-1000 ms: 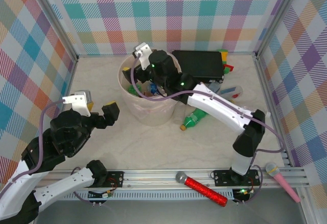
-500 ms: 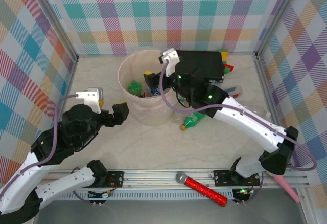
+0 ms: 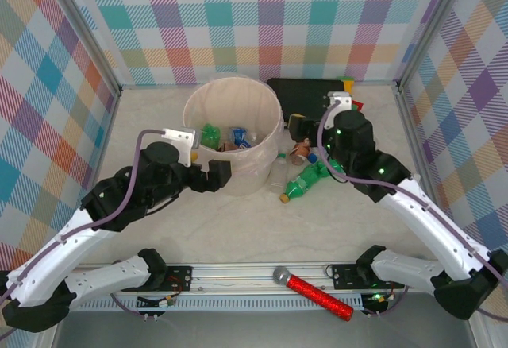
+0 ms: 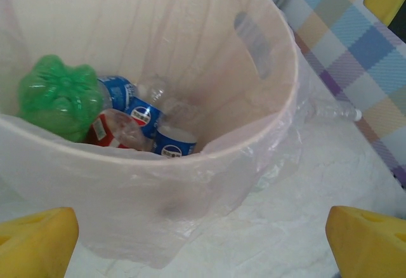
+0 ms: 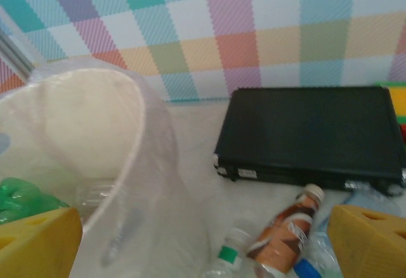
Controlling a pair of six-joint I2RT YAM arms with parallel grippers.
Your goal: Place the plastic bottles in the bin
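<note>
My left gripper is wide open and empty, right up against the bin, which has some bottles inside. My right gripper is the same deal, near the brown bottle and green bottle lying beside the bin.

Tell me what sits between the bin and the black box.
Bare table separates the bin from the black box in the right wrist view; the brown bottle and a clear bottle lie nearer the camera.
</note>
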